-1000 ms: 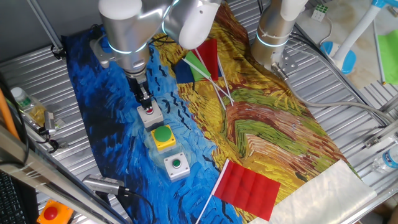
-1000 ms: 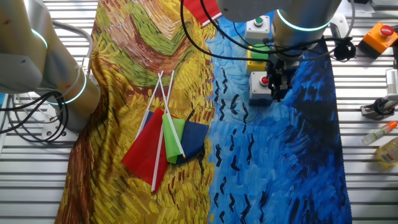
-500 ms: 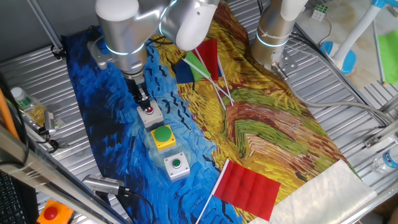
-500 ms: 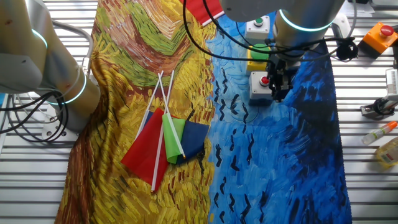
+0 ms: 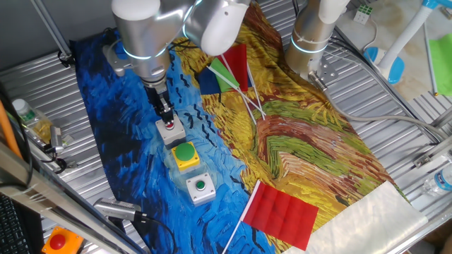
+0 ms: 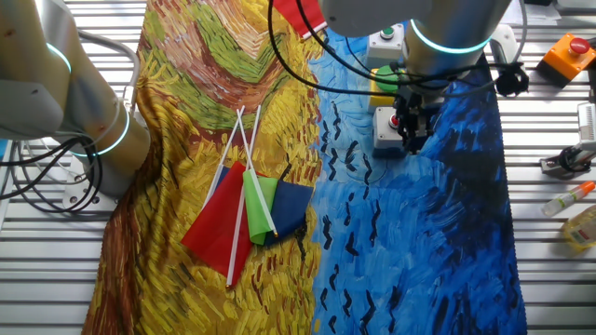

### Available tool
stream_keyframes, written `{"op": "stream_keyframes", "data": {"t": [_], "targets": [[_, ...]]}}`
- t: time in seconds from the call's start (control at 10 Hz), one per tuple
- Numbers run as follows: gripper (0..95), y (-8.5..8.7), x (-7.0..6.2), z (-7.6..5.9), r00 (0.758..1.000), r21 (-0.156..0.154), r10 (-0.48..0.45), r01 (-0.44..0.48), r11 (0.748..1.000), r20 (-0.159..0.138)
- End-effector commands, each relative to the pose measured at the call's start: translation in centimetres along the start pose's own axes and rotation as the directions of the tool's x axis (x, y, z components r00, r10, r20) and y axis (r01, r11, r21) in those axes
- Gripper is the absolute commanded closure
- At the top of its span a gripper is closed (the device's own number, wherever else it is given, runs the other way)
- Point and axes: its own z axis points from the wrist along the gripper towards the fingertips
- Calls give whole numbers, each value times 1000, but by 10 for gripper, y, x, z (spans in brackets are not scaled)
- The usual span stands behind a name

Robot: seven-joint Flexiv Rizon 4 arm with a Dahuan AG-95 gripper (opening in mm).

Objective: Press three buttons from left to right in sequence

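Three button boxes stand in a row on the blue part of the cloth: a grey box with a small red button (image 5: 171,131) (image 6: 386,132), a yellow box with a large green button (image 5: 186,155) (image 6: 380,86), and a grey box with a small green button (image 5: 200,188) (image 6: 386,37). My gripper (image 5: 167,118) (image 6: 409,138) points straight down at the red-button box. Its dark fingers are pressed together into one slim tip. The tip is right at the red button; contact cannot be told. The arm hides part of the yellow box in the other fixed view.
Small flags (image 5: 229,70) (image 6: 244,209) lie on the yellow part of the cloth, and a red flag (image 5: 281,212) lies near its edge. An orange box with a red button (image 5: 58,241) (image 6: 568,56) sits off the cloth. A second arm's base (image 5: 311,42) (image 6: 65,93) stands beside the cloth. Bottles (image 6: 570,197) lie on the slatted table.
The gripper has hardly moved over the red-button box and still covers part of the red button in the other fixed view. Nothing else has moved.
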Motion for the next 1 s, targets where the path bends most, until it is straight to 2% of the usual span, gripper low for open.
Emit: {"op": "stream_keyframes", "data": {"t": [0.1, 1.0], "targets": [[380, -2, 3, 1, 1000, 1, -9, 9, 1000, 1], [380, -3, 6, 16, 1000, -23, -5, 6, 1000, 2]]}}
